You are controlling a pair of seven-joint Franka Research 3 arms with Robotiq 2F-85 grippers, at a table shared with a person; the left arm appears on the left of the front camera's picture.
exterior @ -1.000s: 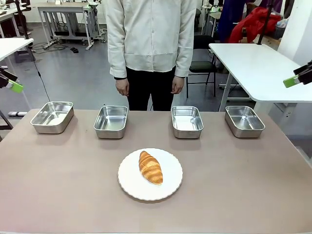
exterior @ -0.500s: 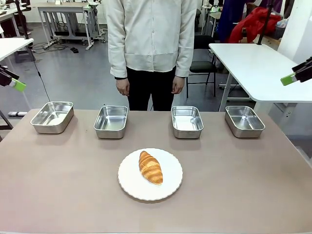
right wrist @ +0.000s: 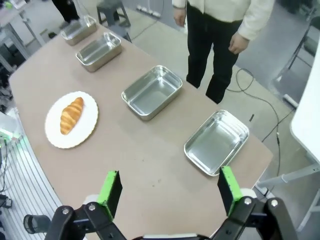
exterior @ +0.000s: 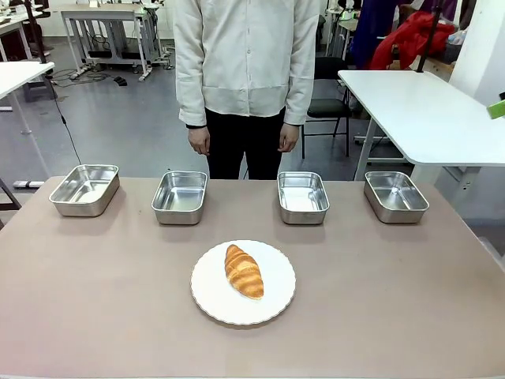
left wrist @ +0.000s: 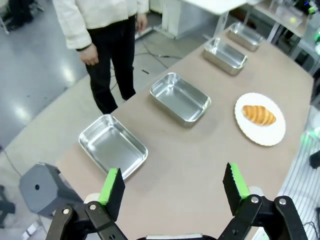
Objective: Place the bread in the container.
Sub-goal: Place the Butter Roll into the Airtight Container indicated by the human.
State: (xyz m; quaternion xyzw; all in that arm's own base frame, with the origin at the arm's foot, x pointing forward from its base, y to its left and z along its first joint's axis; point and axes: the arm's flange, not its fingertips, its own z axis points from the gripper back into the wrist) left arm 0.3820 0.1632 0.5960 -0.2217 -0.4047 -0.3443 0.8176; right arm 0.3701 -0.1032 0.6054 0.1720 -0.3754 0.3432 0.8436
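The bread (exterior: 244, 271), a golden-brown croissant, lies on a round white plate (exterior: 207, 298) at the table's near middle. Beyond it, several look-alike steel trays stand empty in a row: far left (exterior: 85, 189), left of centre (exterior: 180, 197), right of centre (exterior: 303, 197) and far right (exterior: 395, 196). I cannot tell which of them is the container. My left gripper (left wrist: 172, 185) hovers open high over the table's left end, the bread (left wrist: 258, 114) far from it. My right gripper (right wrist: 169, 187) hangs open high over the right end, the bread (right wrist: 72, 115) well away.
A person in a white jacket stands at the far side, hands (exterior: 199, 140) hanging down. A white table (exterior: 418, 103) stands off to the back right. Bare tabletop (exterior: 95, 300) surrounds the plate.
Both grippers have drawn outward. The left green fingertip has left the front view's left edge, and the right one has risen to the right edge. Bread, plate and trays have not moved.
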